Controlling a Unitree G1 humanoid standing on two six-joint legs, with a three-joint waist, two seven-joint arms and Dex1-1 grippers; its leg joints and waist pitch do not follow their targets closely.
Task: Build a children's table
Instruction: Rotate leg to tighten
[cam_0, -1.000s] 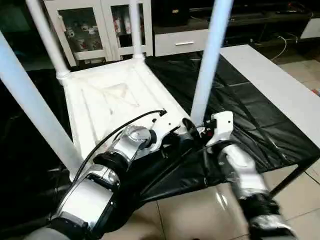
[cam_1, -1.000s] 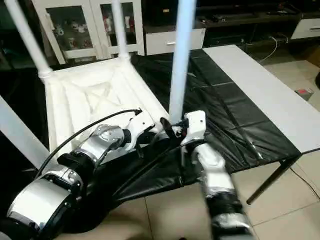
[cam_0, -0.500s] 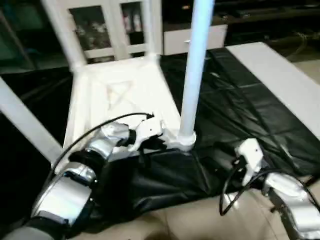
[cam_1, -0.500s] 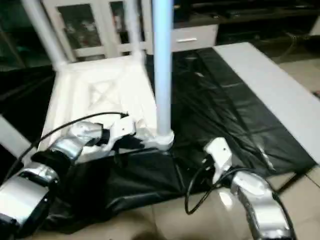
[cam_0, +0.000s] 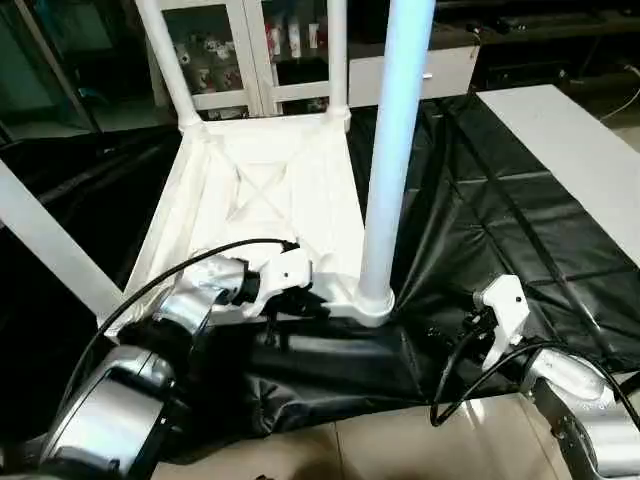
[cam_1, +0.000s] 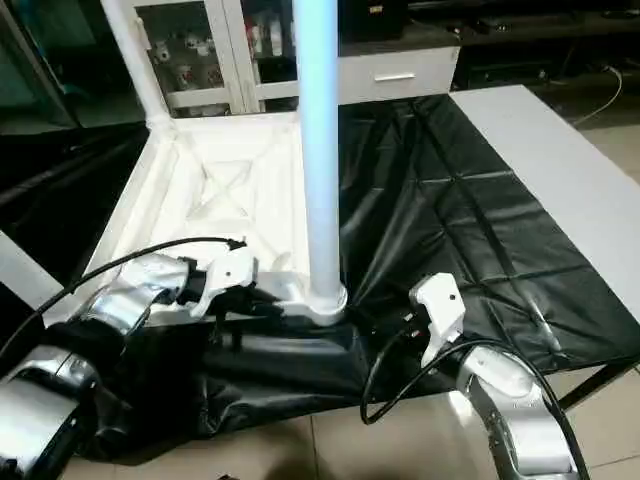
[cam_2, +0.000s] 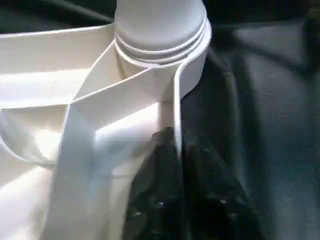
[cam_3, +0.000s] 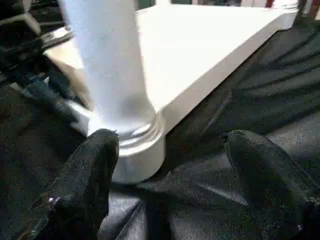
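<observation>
The children's table lies upside down on the black cover, its white ribbed underside (cam_0: 262, 190) facing up. Legs stand in the corner sockets: near right (cam_0: 395, 150), near left (cam_0: 50, 245), far left (cam_0: 165, 60), far right (cam_0: 337, 55). My left gripper (cam_2: 177, 165) sits at the near rim beside the near-right socket (cam_0: 372, 300), its black fingers (cam_2: 155, 200) pressed on either side of the thin rim wall. My right gripper (cam_3: 172, 165) stands open a short way to the right of that leg's base (cam_3: 125, 145), touching nothing; in the head view it (cam_0: 455, 335) is low over the cover.
The black cover (cam_0: 480, 200) wrinkles and hangs over the near table edge. A white board (cam_0: 570, 160) lies along the right side. Glass-door cabinets (cam_0: 240, 50) stand behind. Tiled floor (cam_0: 400, 450) shows below the edge.
My right gripper has drawn back from the near-right leg's base to the right, staying open. The left gripper stays at the rim. The camera has shifted.
</observation>
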